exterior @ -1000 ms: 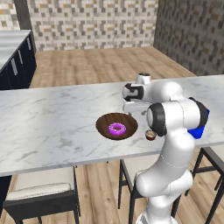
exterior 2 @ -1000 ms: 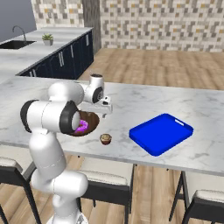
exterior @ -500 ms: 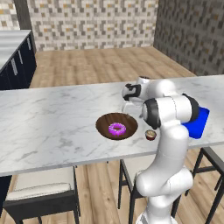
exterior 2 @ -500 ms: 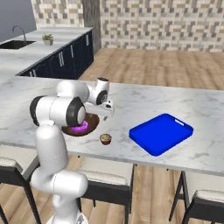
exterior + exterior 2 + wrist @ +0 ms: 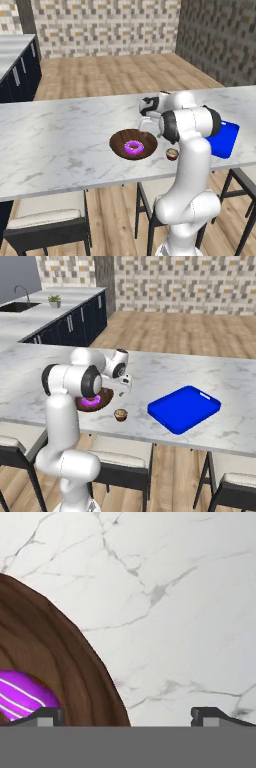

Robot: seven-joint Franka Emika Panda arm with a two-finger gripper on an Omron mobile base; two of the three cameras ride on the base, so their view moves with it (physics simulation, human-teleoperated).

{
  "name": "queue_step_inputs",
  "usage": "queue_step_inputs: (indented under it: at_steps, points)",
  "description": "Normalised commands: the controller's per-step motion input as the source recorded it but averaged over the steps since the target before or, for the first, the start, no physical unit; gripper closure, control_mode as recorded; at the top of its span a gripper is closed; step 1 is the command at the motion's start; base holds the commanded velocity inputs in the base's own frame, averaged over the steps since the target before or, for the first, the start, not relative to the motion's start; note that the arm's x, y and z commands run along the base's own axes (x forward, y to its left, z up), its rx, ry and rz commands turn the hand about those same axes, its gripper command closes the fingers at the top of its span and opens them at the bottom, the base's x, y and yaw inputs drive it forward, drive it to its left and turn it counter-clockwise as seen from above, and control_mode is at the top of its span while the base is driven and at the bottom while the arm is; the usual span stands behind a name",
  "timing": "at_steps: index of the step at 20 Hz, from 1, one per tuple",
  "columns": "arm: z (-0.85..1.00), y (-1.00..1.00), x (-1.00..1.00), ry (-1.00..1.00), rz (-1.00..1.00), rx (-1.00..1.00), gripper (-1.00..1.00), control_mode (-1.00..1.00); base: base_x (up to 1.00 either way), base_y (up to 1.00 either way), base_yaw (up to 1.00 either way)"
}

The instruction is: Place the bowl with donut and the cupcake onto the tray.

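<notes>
The tool (image 5: 127,714), fingers spread wide, hung over the rim of the round, wood-grained brown bowl (image 5: 133,143), which sat near the front edge of the white veined marble table (image 5: 60,135). A glossy purple-frosted ring donut (image 5: 133,147) lay inside. The small cupcake (image 5: 120,415) stood just beside the bowl; the smooth blue rectangular tray (image 5: 184,408) lay well apart.

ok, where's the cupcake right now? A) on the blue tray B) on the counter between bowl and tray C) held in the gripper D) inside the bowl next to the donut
B: the cupcake stands on the marble counter, apart from the bowl on one side and the tray on the other.
</notes>
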Motion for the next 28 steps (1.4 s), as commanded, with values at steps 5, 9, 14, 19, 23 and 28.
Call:
queue_step_inputs:
  at_steps: [5,9,14,19,23,28]
  points:
    - [-0.18,0.08,0.03,0.0,-0.06,0.02,-1.0,-1.0,0.0,0.0,0.0]
    - [-0.11,0.13,0.0,0.0,-0.06,0.01,1.0,-1.0,0.0,0.0,0.0]
    - [0.0,0.01,0.0,0.0,0.0,0.0,1.0,-1.0,0.0,0.0,0.0]
    - [0.0,-0.02,0.0,-0.08,0.0,0.0,1.0,-1.0,0.0,0.0,0.0]
    - [0.12,-0.16,-0.01,-0.02,0.0,0.01,1.0,-1.0,0.0,0.0,0.0]
    - [0.3,-0.37,0.14,0.11,-0.14,0.15,1.0,-1.0,0.0,0.0,0.0]
